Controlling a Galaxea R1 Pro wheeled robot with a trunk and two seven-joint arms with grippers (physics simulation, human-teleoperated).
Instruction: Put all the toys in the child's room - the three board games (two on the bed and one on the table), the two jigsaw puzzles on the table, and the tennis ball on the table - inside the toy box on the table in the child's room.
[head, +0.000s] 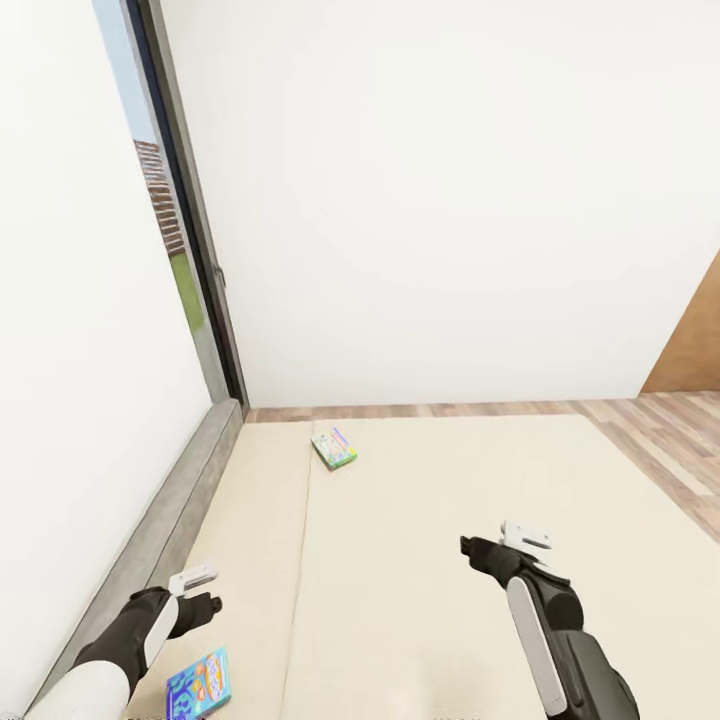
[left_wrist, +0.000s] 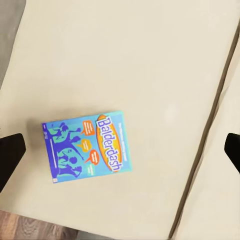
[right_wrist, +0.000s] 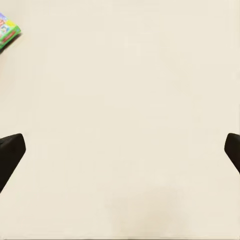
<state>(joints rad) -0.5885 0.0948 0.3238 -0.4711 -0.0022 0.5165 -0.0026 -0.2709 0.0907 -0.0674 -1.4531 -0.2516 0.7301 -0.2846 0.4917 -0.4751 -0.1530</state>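
A blue "Balderdash" board game (left_wrist: 87, 146) lies flat on the beige bed (head: 430, 560), close to the mattress's near edge and the grey headboard (head: 160, 520). The left gripper (head: 200, 592) hovers just above and beside it, jaws spread wide and empty. In the left wrist view the box sits between the fingertips (left_wrist: 10, 152) but nearer one of them, its long axis slightly askew to the line joining them. The left arm is plainly the nearer one. A second, green-and-white board game (head: 334, 448) rests well apart, toward the far edge of the mattress. The right gripper (head: 500, 545) hangs open over bare mattress, holding nothing.
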